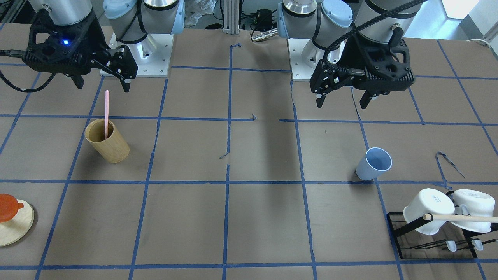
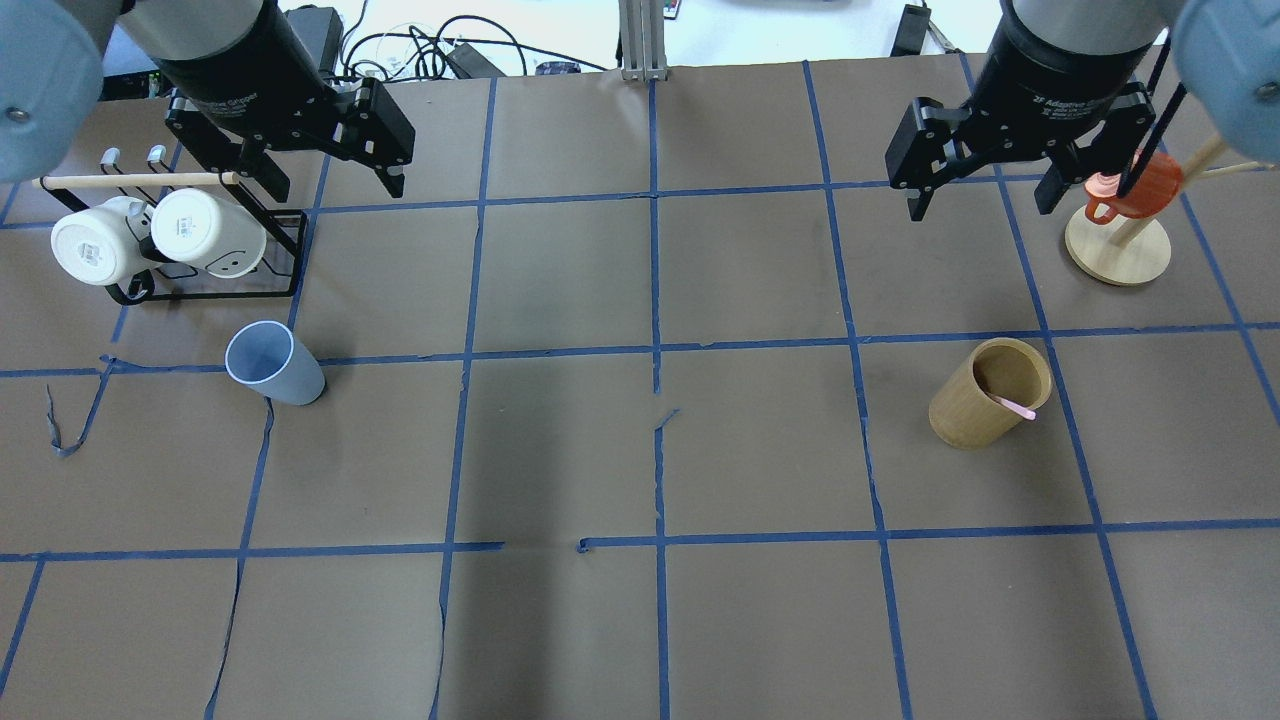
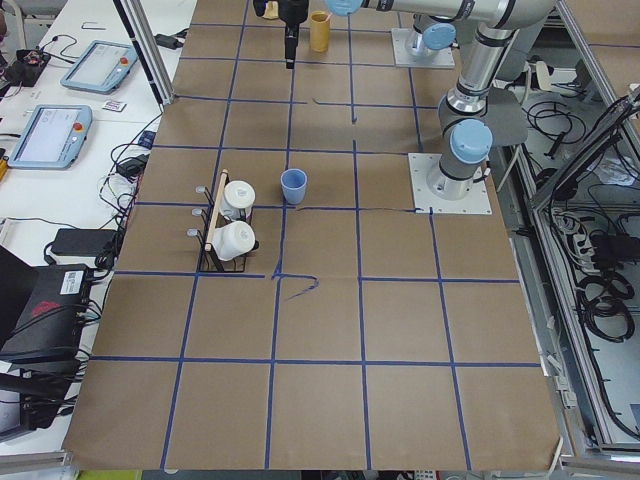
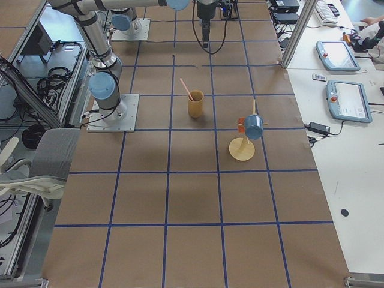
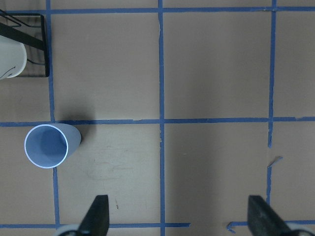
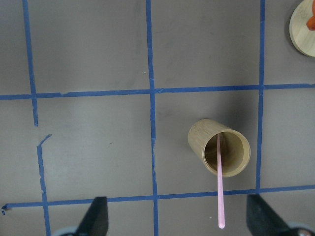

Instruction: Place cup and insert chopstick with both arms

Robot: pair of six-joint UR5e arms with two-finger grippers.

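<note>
Seen from overhead, the cup [image 2: 272,365] stands upright at 9 o'clock from the table [image 2: 560,450] centre, and the chopstick [image 1: 106,109] leans inside the wooden holder [image 2: 985,395] at 3 o'clock (tip past the rim). Farther off, the left gripper [image 2: 332,180] at 10 and the right gripper [image 2: 980,200] at 2 o'clock hang spread wide, empty.

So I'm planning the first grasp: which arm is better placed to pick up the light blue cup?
Left. The left gripper, open, hangs near the light blue cup. The right gripper, also open, hangs far across from it, by the wooden holder with the pink chopstick.
</note>
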